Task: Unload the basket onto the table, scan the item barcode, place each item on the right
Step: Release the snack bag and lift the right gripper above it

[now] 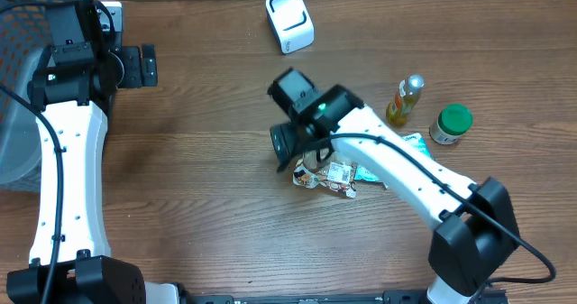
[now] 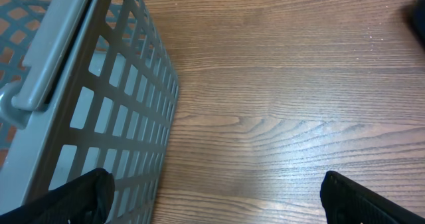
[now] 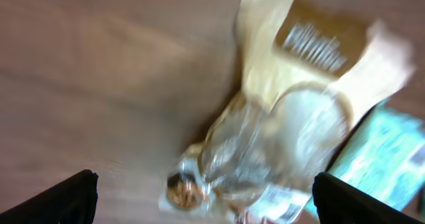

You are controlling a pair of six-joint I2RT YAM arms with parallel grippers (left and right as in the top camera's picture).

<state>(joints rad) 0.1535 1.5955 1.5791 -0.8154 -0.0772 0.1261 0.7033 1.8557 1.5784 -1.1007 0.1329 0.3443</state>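
Right end effector (image 3: 206,201): your fingers stand wide apart, one at each lower corner of the wrist view, and they grip nothing
Below the gap: the snack packet (image 3: 285,117), clear and tan, lies on the counter (image 1: 198,160); the wrist view is blurred, so you cannot tell whether a finger touches it
Where your item is: from overhead the snack packet sits near the middle of the counter, just beside the right end effector and partly under the right arm, with a white label (image 1: 339,170) facing up
Teal packet (image 1: 416,142): touching the snack packet on its right side, mostly hidden beneath the same arm
Right side of the counter: a yellow bottle (image 1: 407,100) and a green-lidded jar (image 1: 450,124) stand near each other, apart from the packets
White scanner (image 1: 289,20): at the far edge, well apart from your item
Left end effector (image 2: 216,194): wide open and empty, over bare wood at the far left
Grey basket (image 2: 80,104): just beside the left end effector, its slotted wall filling the left of that wrist view
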